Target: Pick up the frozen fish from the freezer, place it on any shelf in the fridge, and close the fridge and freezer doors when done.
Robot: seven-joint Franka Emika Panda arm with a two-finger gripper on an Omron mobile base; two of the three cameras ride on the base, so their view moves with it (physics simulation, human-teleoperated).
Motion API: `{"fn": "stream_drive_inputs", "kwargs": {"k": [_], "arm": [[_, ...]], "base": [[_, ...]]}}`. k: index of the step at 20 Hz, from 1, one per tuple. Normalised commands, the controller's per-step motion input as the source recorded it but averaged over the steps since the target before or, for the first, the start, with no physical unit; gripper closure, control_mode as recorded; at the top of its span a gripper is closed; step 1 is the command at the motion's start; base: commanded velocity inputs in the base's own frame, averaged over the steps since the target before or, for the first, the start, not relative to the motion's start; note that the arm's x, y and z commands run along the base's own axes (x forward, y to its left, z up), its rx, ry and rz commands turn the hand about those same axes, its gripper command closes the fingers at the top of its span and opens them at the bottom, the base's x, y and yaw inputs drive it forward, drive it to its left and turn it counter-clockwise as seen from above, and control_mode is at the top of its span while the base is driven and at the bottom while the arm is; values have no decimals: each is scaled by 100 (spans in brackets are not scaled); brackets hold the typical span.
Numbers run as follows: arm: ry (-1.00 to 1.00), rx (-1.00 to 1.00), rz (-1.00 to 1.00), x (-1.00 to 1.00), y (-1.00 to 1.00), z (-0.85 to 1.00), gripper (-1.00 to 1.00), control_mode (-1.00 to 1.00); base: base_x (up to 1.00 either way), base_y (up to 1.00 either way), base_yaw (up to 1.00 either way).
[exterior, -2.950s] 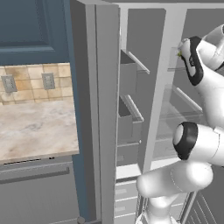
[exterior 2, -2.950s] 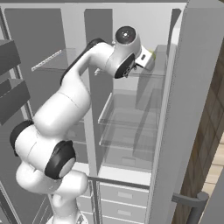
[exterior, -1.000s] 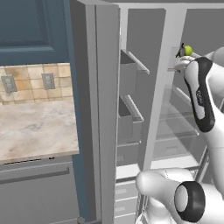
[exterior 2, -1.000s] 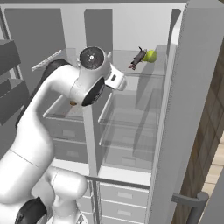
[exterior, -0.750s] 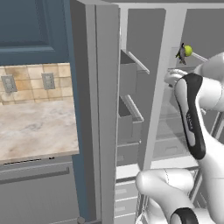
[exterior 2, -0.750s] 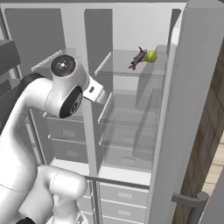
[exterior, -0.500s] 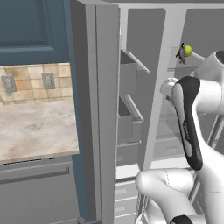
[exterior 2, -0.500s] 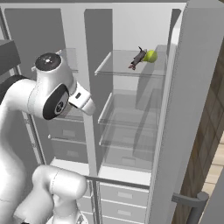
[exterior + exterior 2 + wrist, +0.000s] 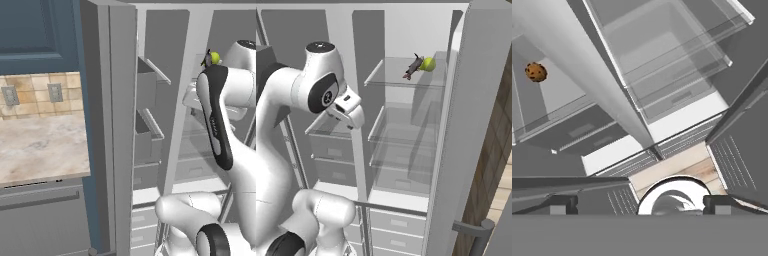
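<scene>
The tall grey side-by-side fridge and freezer unit [image 9: 406,150] stands with both doors swung open, the wider fridge half on the right and the narrower freezer half on the left. A tall flat grey door [image 9: 471,130] hangs open at the near right, its handle low down. To the left of the unit a marbled beige tabletop [image 9: 40,145] runs under a dark blue cabinet door [image 9: 35,30]. The white arm rises in front of the freezer half, and its jaws [image 9: 639,205] stand spread wide with nothing between them, pointing down and into the unit. On the top translucent glass shelf [image 9: 391,80] of the fridge lies the tiny dark grey frozen fish [image 9: 413,67], touching a round yellow-green ball [image 9: 428,64] on its right. A small brown speckled cookie [image 9: 535,72] sits inside the freezer.
</scene>
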Motion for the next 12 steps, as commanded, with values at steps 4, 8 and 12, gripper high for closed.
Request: {"fn": "stream_drive_inputs", "kwargs": {"k": [4,8,12], "arm": [[0,-3,0,-28,-35,-4,-100,100],[0,0,0,0,0,0,-100,100],[0,0,0,0,0,0,-100,100]], "base": [[-12,-14,0],[-38,-29,0],[-34,-3,0]]}}
